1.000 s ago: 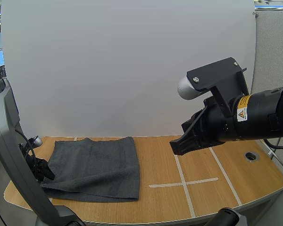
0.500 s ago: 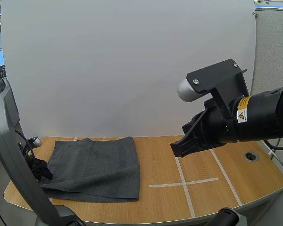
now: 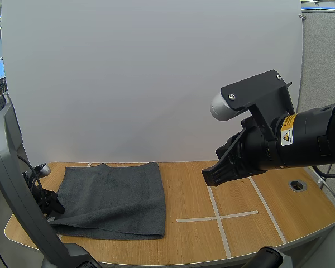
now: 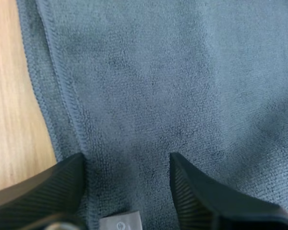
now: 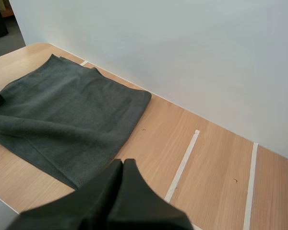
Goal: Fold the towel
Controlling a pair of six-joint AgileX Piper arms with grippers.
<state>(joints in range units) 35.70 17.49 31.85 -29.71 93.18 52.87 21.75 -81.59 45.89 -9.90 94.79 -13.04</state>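
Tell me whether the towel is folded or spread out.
Folded over, it seems: the towel lies flat on the table with one layer overlapping another, and two hemmed edges run side by side near the left gripper.

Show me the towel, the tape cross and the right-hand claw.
Towel (image 3: 114, 198): high view, middle of the cloth.
Tape cross (image 3: 218, 216): high view, where the strips meet.
Right gripper (image 3: 210, 174): high view, at its fingertips.

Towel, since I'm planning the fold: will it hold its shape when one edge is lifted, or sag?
Likely floppy: the towel lies in soft layers with a rumpled near edge, so a lifted corner would probably drape. Its fuzzy pile, under the open left gripper, should resist slipping. Pushed, it would likely bunch on the table.
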